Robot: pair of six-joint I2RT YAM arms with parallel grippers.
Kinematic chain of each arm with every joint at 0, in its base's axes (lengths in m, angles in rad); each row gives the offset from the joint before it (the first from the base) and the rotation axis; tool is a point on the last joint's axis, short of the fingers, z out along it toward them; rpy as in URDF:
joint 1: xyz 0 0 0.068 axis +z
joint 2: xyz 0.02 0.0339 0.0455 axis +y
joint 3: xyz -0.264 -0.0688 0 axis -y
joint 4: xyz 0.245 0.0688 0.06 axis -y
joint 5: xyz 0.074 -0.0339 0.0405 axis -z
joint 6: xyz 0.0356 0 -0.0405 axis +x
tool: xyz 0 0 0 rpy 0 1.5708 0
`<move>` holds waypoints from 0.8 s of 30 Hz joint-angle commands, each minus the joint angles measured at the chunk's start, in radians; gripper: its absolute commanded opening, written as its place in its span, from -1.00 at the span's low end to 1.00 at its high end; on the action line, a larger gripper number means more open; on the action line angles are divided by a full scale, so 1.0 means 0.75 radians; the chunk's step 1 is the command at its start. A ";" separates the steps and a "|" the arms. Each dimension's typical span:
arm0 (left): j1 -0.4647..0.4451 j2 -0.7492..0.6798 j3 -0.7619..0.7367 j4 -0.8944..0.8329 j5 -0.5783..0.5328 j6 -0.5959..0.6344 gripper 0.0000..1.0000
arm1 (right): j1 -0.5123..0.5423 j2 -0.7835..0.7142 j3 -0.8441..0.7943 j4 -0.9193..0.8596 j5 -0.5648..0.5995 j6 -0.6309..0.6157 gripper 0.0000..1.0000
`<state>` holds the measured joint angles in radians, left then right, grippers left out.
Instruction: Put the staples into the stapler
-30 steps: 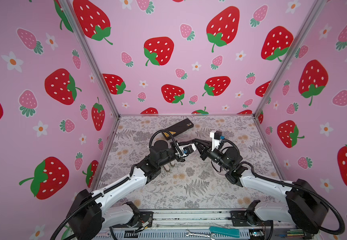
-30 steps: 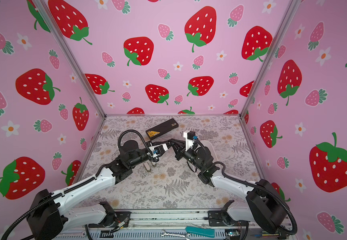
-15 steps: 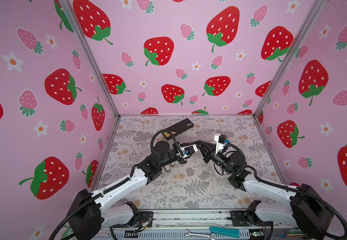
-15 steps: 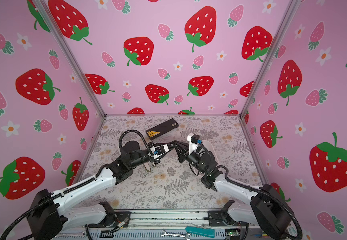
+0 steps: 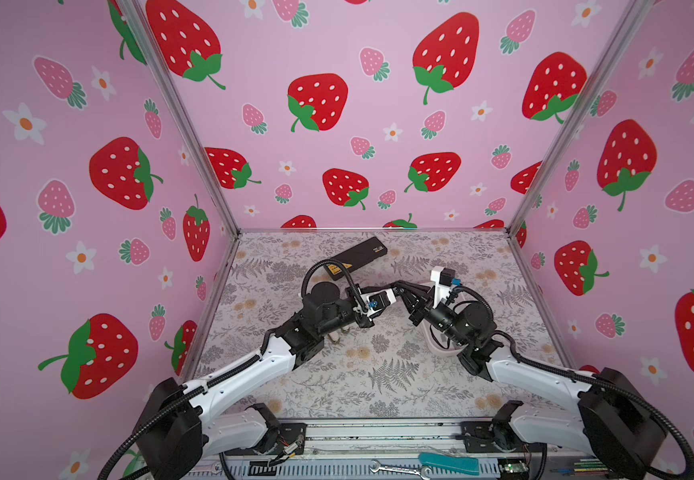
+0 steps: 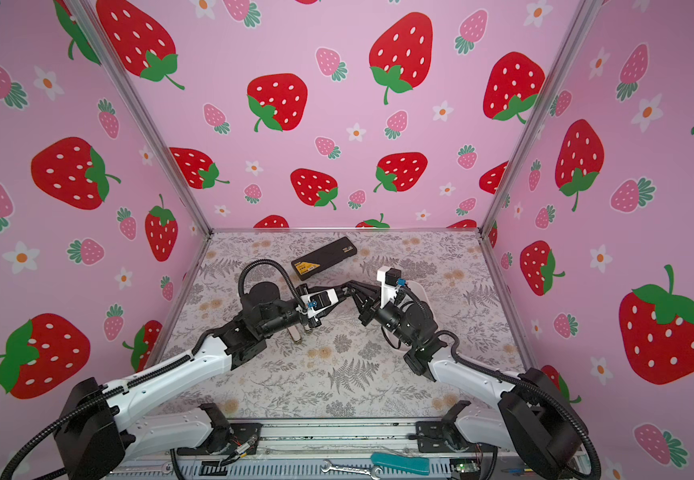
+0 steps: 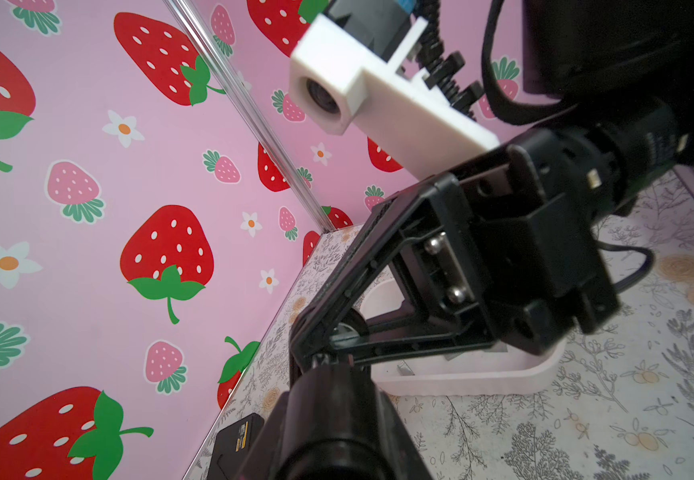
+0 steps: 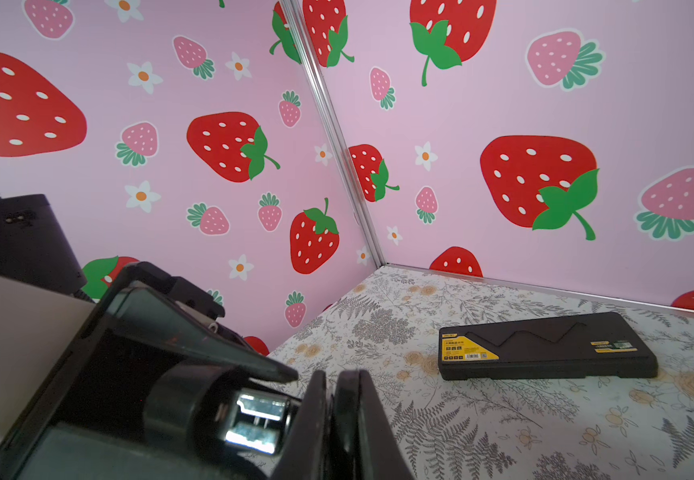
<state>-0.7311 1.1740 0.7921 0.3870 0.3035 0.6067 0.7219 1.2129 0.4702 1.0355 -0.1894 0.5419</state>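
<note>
**Operator:** Top views: how are the arms set?

**Technician:** In both top views the left claw and the right claw meet tip to tip above the middle of the tabletop. This puts what one claw carries within reach of the other. A black case lies beyond both tips, apart from them and clear of the work. The white tray sits below and behind the right claw, toward its own arm.

**Operator:** Left wrist view: where are the staples?

**Technician:** The staples lie as small grey pieces inside the white tray, just below the right claw's tips. The tray walls keep them together for picking.

**Operator:** Right wrist view: state of each claw?

**Technician:** The right claw is pressed together. Whether a strip is pinched in it cannot be told. The left claw, just beside those tips, appears clamped on the stapler. The stapler's bright metal front faces the right claw, probably so that a strip can be fed in. No strip is visible in the stapler, so loading appears not yet done.

**Operator:** Any readable writing?

**Technician:** The case carries a yellow label and smaller stickers at its other end. The print is too small to read, so no brand can be confirmed.
</note>
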 commanded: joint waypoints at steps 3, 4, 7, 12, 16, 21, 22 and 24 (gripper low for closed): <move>0.030 -0.123 0.099 0.196 0.001 -0.035 -1.00 | -0.170 0.047 -0.058 -0.039 0.243 -0.026 -1.00; 0.030 -0.122 0.094 0.202 0.001 -0.034 -1.00 | -0.176 0.057 -0.054 -0.042 0.249 -0.023 -1.00; 0.030 -0.117 0.095 0.207 0.016 -0.032 -1.00 | -0.193 0.056 -0.044 -0.060 0.239 -0.017 -1.00; 0.034 -0.107 0.100 0.204 0.014 -0.030 -1.00 | -0.198 0.021 -0.052 -0.064 0.215 -0.036 -1.00; 0.038 -0.096 0.106 0.186 0.011 -0.012 -1.00 | -0.198 0.009 -0.071 -0.048 0.226 -0.042 -0.67; 0.038 -0.077 0.114 0.148 0.022 0.048 -1.00 | -0.198 -0.018 -0.084 -0.026 0.159 -0.046 -0.46; 0.037 -0.071 0.124 0.119 0.028 0.073 -1.00 | -0.198 -0.024 -0.087 -0.017 0.143 -0.047 -0.40; 0.050 -0.053 0.148 0.038 0.052 0.139 -1.00 | -0.198 -0.033 -0.093 -0.014 0.138 -0.048 -0.34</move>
<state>-0.7082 1.1526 0.8017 0.3603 0.3222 0.6323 0.5873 1.2106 0.4137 1.0443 -0.1368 0.5274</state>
